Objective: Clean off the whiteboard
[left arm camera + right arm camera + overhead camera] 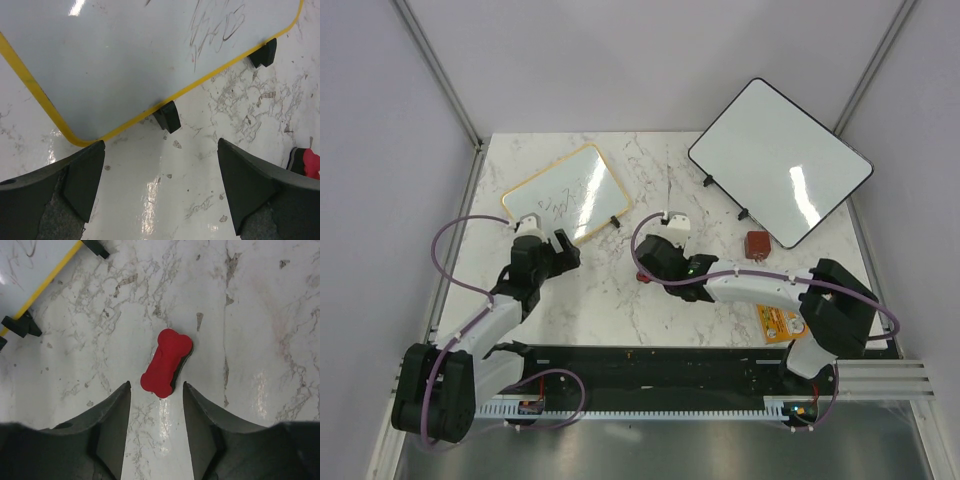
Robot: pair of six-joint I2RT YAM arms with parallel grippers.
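Whiteboard (565,195): lies on the far-left part of the worktop (620,320), turned at an angle. Thin yellow frame, faint pen scribbles on its face.
Board edge: the near long edge carries two small black clips (167,117). The rounded near corner sits just beside the left finger (85,175).
Left tool (548,243): spread wide, holding nothing, at the board's near edge. Bare marble shows between its fingers in the wrist view.
Right tool (648,268): spread, mid-worktop, its fingertips on either side of the near end of the red eraser (166,362). Neither one touches it.
Red eraser: bone-shaped with a dark underside, flat on the worktop, well apart from the board's clipped edge.
Open room: bare marble between the board's right corner and the right tool, and along the near strip in front of both arms.
Far right: a larger black-framed whiteboard (780,160), with a small brown block (757,243) just off its near corner.
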